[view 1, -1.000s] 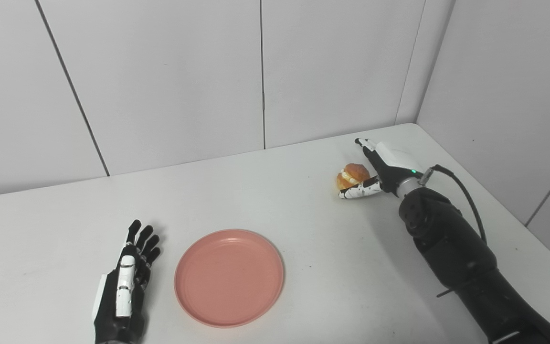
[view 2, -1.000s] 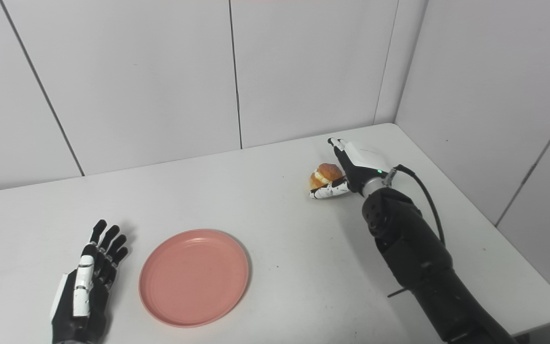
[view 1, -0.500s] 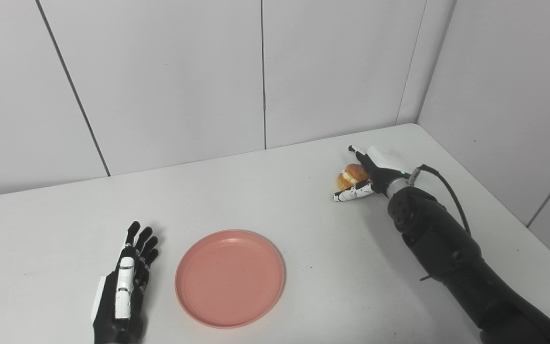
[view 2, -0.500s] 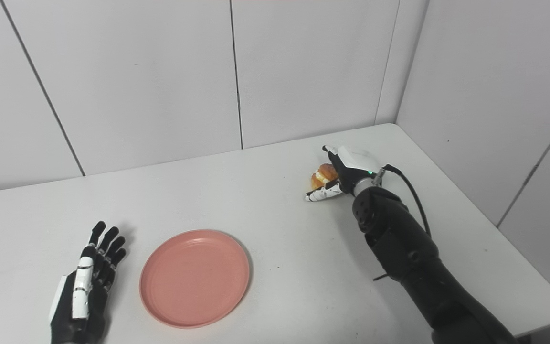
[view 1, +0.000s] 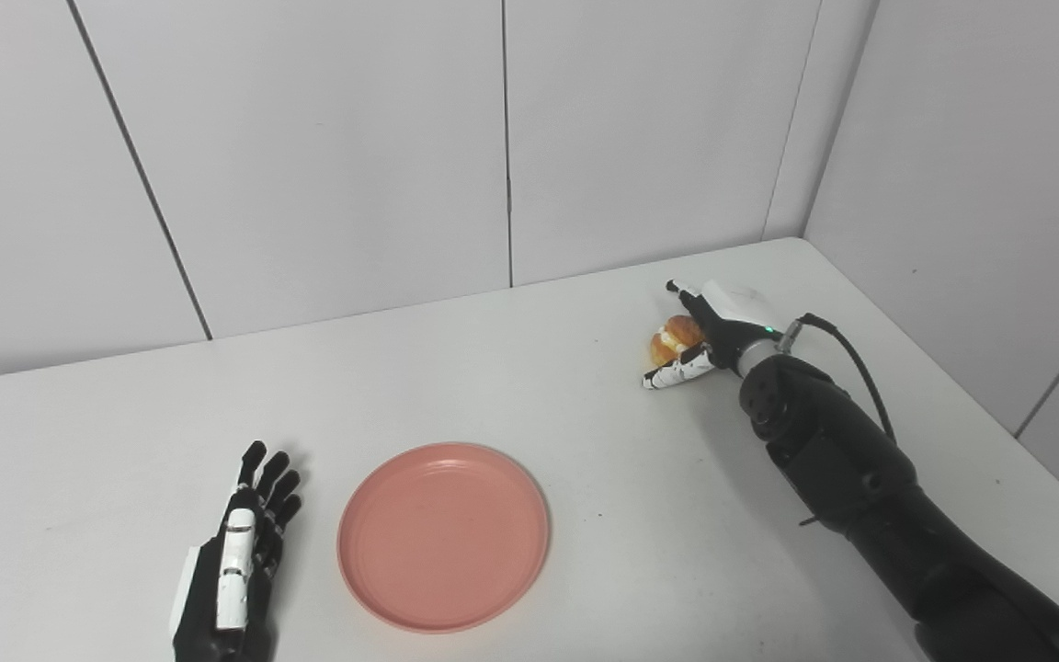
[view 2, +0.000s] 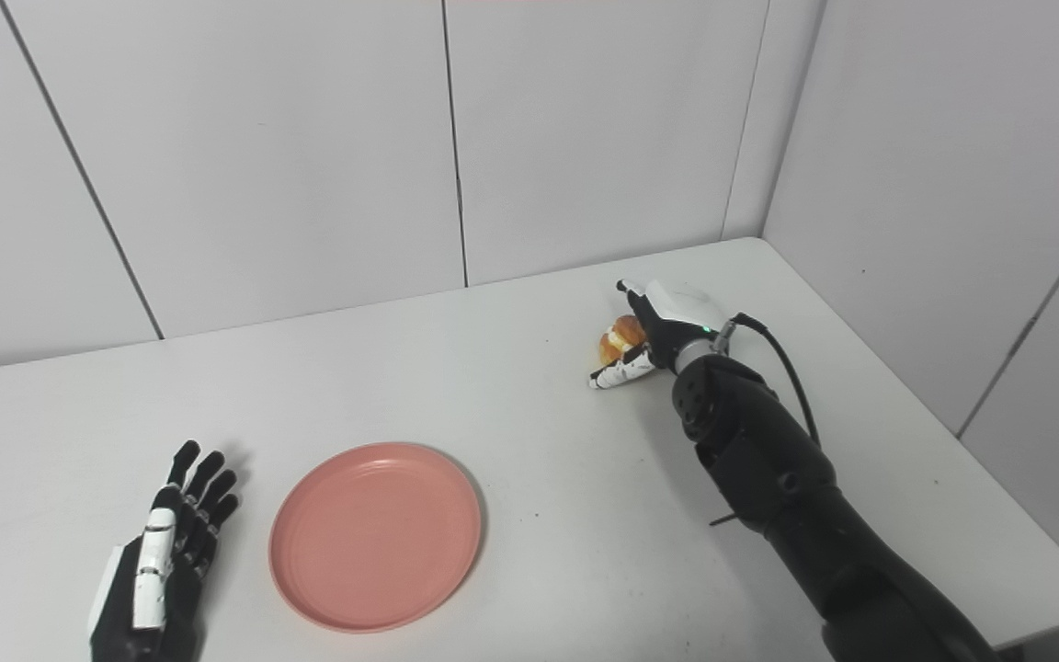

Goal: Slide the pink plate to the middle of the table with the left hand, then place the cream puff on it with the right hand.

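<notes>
The pink plate point(view 1: 442, 536) lies flat near the table's front, a little left of centre, with nothing on it. My left hand point(view 1: 233, 570) rests on its edge just left of the plate, open and apart from its rim. A golden cream puff point(view 1: 670, 339) with white filling sits on the table at the far right back. My right hand point(view 1: 711, 331) is open and cupped around it. The thumb point(view 1: 672, 375) lies on the table in front of the puff and the fingers point(view 1: 688, 300) reach over its back. The palm hides the puff's right side.
The white table point(view 1: 529, 386) ends at the panelled back wall and comes close to the right wall point(view 1: 971, 184) near the puff. A black cable point(view 1: 847, 340) loops off my right wrist. My right forearm crosses the table's right front part.
My right hand has pushed further left around the cream puff, covering more of it. My left hand has drawn back a little toward the front edge. Plate and puff stay put.
</notes>
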`<act>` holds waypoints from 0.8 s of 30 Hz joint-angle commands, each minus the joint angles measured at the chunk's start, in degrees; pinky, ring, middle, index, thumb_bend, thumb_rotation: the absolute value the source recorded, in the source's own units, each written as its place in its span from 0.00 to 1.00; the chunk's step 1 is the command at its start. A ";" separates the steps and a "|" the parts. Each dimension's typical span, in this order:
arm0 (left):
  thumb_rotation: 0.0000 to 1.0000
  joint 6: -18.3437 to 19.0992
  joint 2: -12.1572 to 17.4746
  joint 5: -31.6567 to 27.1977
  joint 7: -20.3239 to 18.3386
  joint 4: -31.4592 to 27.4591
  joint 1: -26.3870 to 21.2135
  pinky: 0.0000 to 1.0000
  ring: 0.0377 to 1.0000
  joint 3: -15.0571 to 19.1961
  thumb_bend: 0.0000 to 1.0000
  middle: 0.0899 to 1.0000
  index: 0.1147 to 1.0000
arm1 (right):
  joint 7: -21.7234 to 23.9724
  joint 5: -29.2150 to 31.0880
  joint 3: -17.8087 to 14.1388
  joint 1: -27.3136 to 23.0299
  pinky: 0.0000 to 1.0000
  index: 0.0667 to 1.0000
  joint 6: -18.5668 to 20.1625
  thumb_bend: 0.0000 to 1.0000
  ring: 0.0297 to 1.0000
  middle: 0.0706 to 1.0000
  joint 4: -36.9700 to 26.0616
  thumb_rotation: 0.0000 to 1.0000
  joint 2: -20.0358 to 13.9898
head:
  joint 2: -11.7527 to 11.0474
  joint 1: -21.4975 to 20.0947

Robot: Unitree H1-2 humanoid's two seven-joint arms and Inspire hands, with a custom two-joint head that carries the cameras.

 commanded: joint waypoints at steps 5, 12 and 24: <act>1.00 -0.51 0.75 0.33 -0.47 3.62 4.25 0.96 0.95 0.15 0.38 0.96 0.97 | -3.73 -0.23 -0.95 -2.54 0.53 0.76 0.72 0.72 0.64 0.71 0.42 0.15 0.09 | 0.06 0.10; 1.00 0.04 0.62 0.53 -0.09 2.99 4.28 0.96 0.95 0.11 0.39 0.96 0.96 | -5.36 -2.05 -0.26 -2.95 0.35 0.50 3.85 0.53 0.42 0.45 1.46 0.05 0.35 | 0.60 0.15; 1.00 -0.45 0.65 0.23 -0.42 3.72 4.03 0.96 0.95 0.09 0.41 0.96 0.97 | -4.16 -2.74 -0.27 -3.27 0.36 0.52 7.86 0.51 0.44 0.41 0.49 0.00 0.35 | 1.10 0.44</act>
